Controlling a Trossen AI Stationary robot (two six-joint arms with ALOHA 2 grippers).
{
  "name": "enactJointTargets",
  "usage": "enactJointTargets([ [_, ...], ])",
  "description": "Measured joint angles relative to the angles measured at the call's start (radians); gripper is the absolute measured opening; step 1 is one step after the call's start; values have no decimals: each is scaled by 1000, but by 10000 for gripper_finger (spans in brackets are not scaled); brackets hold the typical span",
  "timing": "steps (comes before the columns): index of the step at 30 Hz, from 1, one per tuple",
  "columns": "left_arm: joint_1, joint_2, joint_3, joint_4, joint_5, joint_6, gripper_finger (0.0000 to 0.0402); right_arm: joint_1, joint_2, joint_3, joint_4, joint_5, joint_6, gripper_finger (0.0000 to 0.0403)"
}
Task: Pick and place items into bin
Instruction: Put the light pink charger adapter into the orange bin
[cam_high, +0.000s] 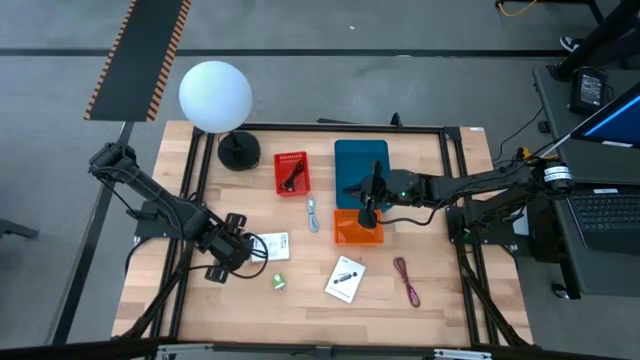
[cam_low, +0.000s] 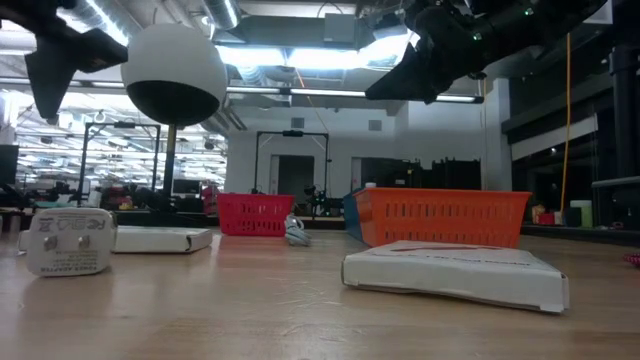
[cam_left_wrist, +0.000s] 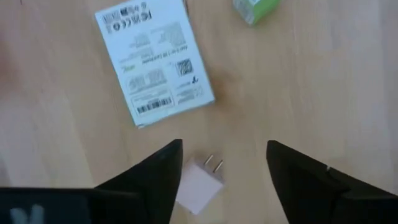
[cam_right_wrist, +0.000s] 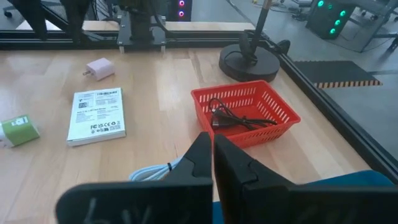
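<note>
On the pale wood tabletop (cam_high: 440, 320) sit a red basket (cam_high: 291, 172), an orange basket (cam_high: 357, 229), a blue bin (cam_high: 360, 162), a maroon cable (cam_high: 406, 279), a green cube (cam_high: 278, 283) and a pink plug (cam_left_wrist: 199, 185).

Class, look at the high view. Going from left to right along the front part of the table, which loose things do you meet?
White card → green cube → second white card → maroon cable.

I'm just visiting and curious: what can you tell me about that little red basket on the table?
The red basket is a small rectangular bin with slotted, plastic-looking walls that flare slightly outward. It sits upright on the wooden table, beside the lamp base and apart from the blue bin. A coiled black cable lies inside it. Nothing grips it.
</note>
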Motion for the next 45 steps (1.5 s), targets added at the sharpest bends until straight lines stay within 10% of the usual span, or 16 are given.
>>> enactJointTargets([
  [8,-27,0,-86,-4,22,208,258,0,0,0,-2,-3,26,0],
  [45,-25,69,-219,63,-4,151,258,0,0,0,-3,-4,23,0],
])
